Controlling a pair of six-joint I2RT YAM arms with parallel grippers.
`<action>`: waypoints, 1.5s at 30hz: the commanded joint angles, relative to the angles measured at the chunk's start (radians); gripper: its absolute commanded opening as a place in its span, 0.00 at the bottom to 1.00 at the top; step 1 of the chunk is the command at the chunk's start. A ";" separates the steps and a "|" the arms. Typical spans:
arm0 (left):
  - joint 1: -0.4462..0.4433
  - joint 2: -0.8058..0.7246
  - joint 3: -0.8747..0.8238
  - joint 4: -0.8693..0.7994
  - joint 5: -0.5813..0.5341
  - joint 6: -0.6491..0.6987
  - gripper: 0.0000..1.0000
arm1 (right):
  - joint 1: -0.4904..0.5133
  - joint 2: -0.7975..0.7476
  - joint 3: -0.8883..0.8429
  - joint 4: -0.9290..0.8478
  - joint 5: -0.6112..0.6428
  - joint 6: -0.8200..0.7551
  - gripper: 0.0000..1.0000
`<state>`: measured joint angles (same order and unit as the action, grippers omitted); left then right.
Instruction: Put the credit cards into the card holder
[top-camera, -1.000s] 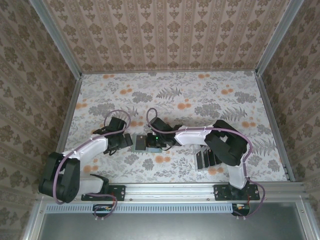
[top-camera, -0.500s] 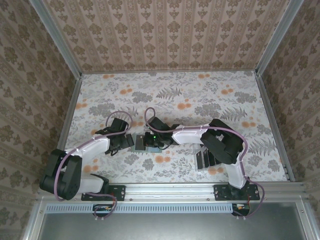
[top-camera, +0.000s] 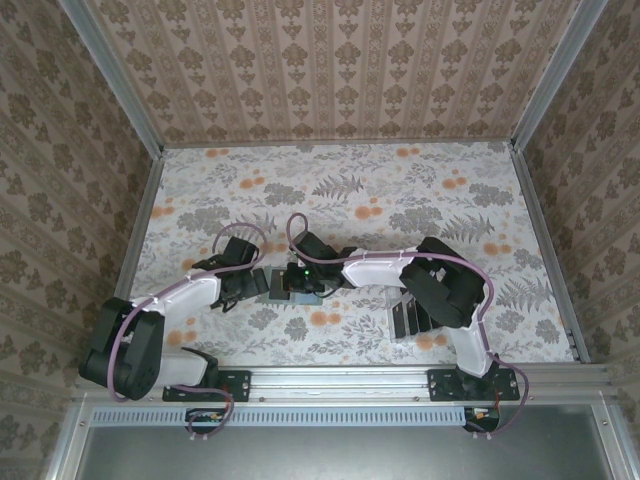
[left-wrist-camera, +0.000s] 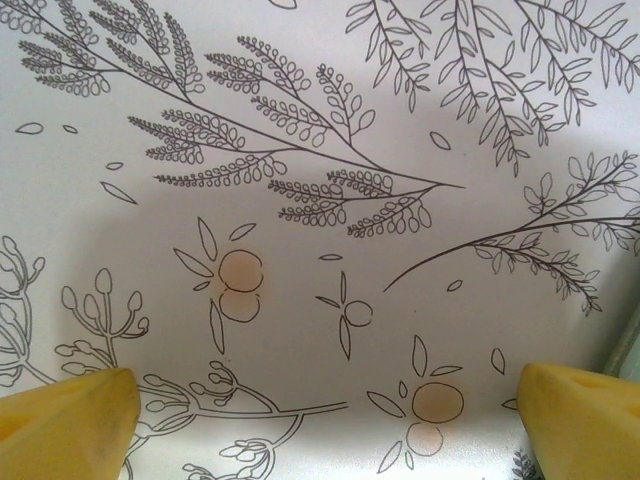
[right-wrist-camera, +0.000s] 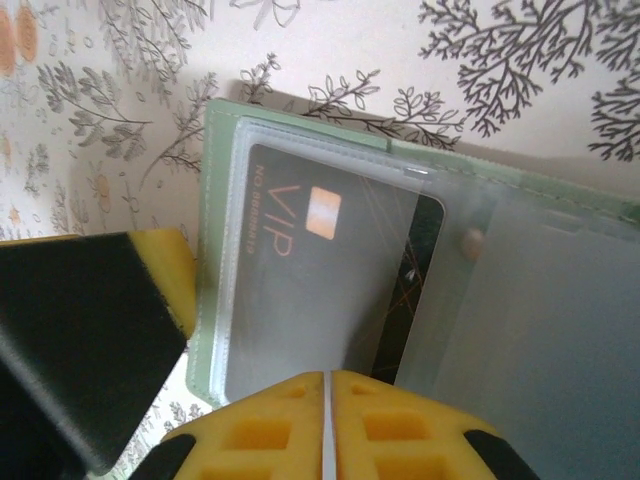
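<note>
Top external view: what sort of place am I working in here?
Probably a purpose-built test booth, not a home: wallpapered walls in aluminium framing box in a floral-covered table, with the left arm and right arm bolted to a rail at its near edge.

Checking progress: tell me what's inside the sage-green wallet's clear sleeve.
A black card marked VIP shows through the sage-green wallet's clear sleeve; the right gripper covers its lower edge.
</note>
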<state>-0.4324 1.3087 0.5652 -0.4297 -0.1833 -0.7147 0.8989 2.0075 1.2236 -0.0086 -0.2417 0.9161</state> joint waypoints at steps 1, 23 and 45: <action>-0.011 -0.022 0.012 -0.026 0.029 -0.005 1.00 | -0.008 -0.116 -0.020 -0.055 0.032 -0.045 0.18; -0.058 -0.156 0.056 -0.069 0.061 0.026 1.00 | -0.054 -0.096 0.034 -0.299 0.183 -0.215 0.40; -0.132 -0.173 -0.018 0.025 0.066 0.035 1.00 | -0.101 -0.001 -0.052 -0.057 -0.041 -0.069 0.47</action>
<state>-0.5503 1.1618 0.5671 -0.4301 -0.1234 -0.6956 0.7971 1.9656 1.1992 -0.1131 -0.2165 0.7959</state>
